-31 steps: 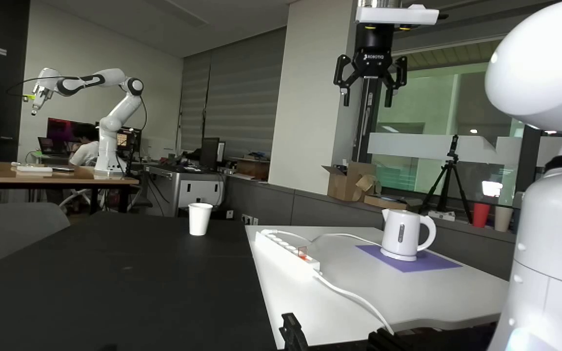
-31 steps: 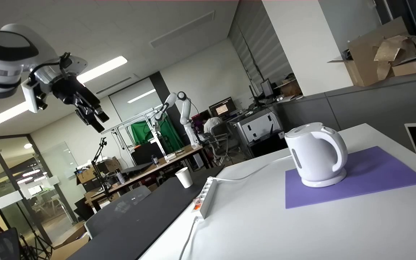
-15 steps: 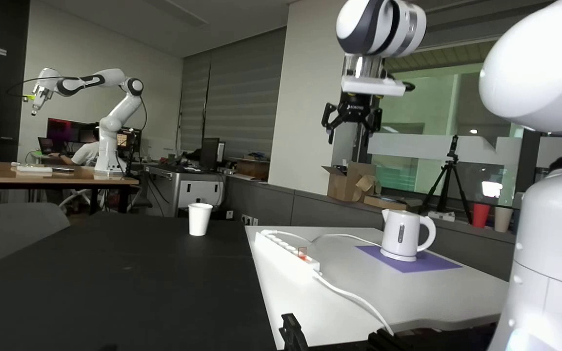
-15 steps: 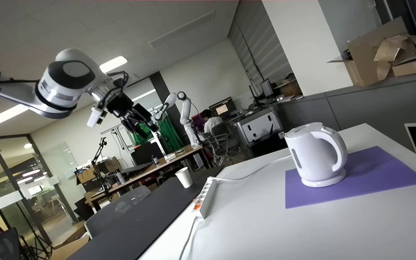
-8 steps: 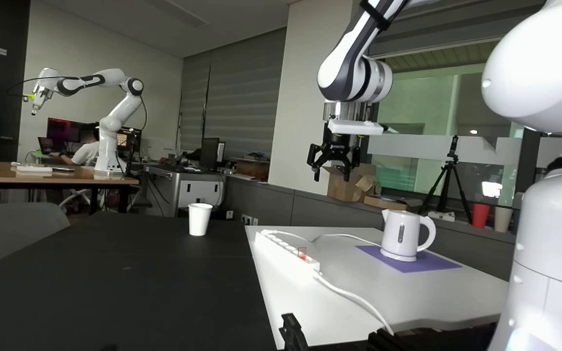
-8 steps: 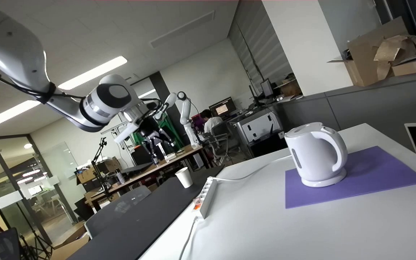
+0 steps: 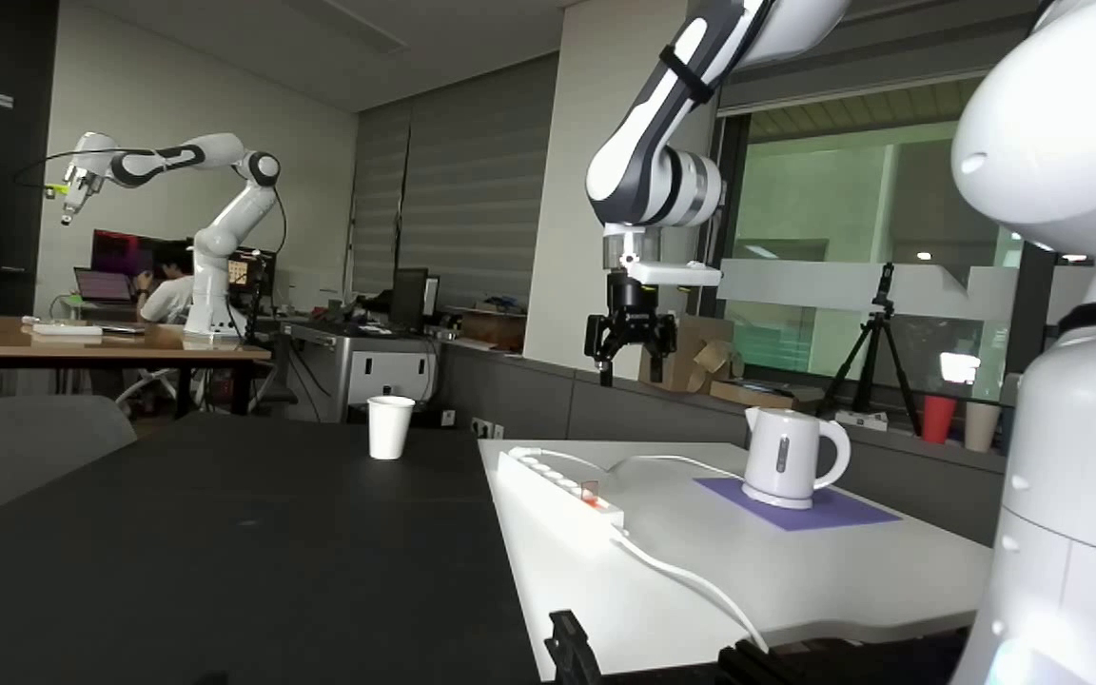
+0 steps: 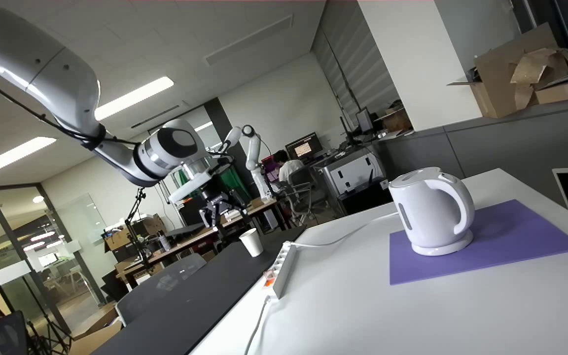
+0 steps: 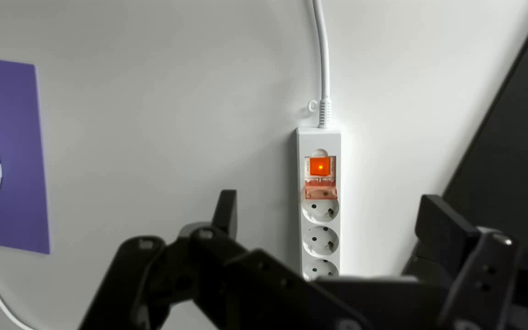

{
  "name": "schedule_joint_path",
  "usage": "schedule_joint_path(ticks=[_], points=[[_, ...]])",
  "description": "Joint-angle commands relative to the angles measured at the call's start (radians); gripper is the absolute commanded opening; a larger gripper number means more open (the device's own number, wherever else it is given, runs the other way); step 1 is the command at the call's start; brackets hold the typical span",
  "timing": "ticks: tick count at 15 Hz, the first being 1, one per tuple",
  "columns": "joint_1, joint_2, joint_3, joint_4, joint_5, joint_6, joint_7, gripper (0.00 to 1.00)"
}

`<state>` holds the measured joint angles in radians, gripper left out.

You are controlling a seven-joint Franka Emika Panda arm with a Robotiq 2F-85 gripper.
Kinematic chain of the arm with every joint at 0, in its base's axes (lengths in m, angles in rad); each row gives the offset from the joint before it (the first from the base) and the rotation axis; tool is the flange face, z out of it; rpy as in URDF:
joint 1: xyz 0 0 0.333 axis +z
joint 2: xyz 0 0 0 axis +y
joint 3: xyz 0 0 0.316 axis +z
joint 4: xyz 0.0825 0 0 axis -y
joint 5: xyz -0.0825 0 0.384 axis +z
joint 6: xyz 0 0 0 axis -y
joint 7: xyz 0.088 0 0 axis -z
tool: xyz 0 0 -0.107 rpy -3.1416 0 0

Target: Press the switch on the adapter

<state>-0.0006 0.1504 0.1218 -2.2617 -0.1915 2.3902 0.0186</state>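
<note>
The adapter [image 7: 609, 515] is a long white power strip lying on the white table; it also shows in an exterior view [image 8: 285, 268] and in the wrist view [image 9: 308, 141]. Its switch [image 9: 320, 166] is a small orange button at the corded end, with a bright spot on it. The switch also shows in both exterior views [image 7: 592, 502] [image 8: 268, 282]. A clear red flap [image 9: 321, 189] stands open beside it, over the nearest socket. My gripper [image 7: 631, 375] is open and empty, pointing down, well above the strip. In the wrist view its fingers [image 9: 328, 198] are on either side of the strip; the lower sockets are hidden.
A white kettle [image 7: 782, 459] stands on a purple mat [image 8: 515, 241]. A white cord [image 7: 691, 576] runs from the strip's switch end. A white paper cup [image 7: 388, 428] stands on the black table [image 7: 253, 552] beside the white table [image 8: 343, 305].
My arm has come down from high up, and the gripper has moved lower and toward the strip, staying open. The strip, kettle and cup have not moved.
</note>
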Motion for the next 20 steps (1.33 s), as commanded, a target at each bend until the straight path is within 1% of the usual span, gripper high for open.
schedule_joint_path(ticks=[1, 11, 12, 15, 16, 18, 19, 20], points=[[0.028, 0.001, -0.028, 0.003, 0.004, -0.004, -0.005, 1.0], [0.028, 0.001, -0.029, 0.008, 0.002, -0.01, -0.007, 1.0], [0.027, 0.02, -0.031, 0.017, 0.003, -0.004, -0.01, 1.0], [0.032, 0.077, -0.047, 0.029, -0.015, 0.064, -0.026, 1.0], [0.027, 0.097, -0.046, 0.032, 0.01, 0.083, -0.063, 1.0], [0.022, 0.135, -0.049, 0.032, 0.016, 0.138, -0.102, 1.0], [0.018, 0.153, -0.048, 0.034, 0.028, 0.153, -0.126, 0.75], [0.013, 0.167, -0.045, 0.031, 0.038, 0.181, -0.152, 0.72]])
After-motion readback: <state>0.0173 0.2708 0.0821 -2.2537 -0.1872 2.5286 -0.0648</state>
